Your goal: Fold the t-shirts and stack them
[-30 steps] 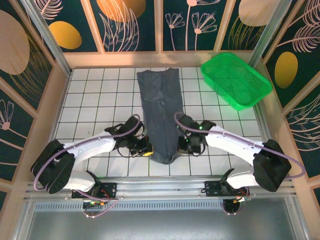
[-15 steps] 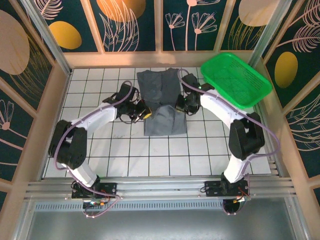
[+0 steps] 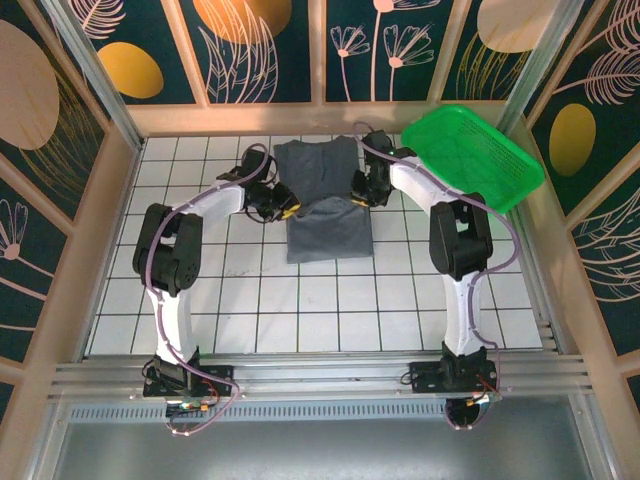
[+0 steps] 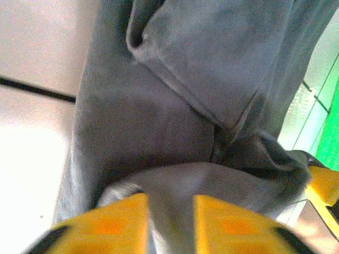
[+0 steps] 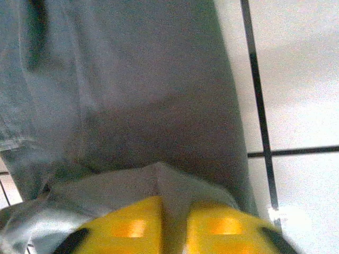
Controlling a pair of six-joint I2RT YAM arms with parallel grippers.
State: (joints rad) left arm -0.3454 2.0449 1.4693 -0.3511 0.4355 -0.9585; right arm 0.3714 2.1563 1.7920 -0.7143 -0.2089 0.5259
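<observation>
Left of the green basket (image 3: 472,158), on the tiled surface (image 3: 200,290), the blue-grey t-shirt (image 3: 325,228) is laid partly folded. Its edge farther from the basket is being released by the left end effector (image 3: 289,211), and its nearer edge by the right end effector (image 3: 357,198).

Left arm (image 3: 205,212) and right arm (image 3: 420,192) at full reach.
Both stretch far from their bases and bend inward, wrists facing each other; left pincer (image 3: 286,212) and right pincer (image 3: 358,196) each have 2 yellow fingers (image 4: 114,225) opening at a t-shirt (image 3: 325,228) fold.
</observation>
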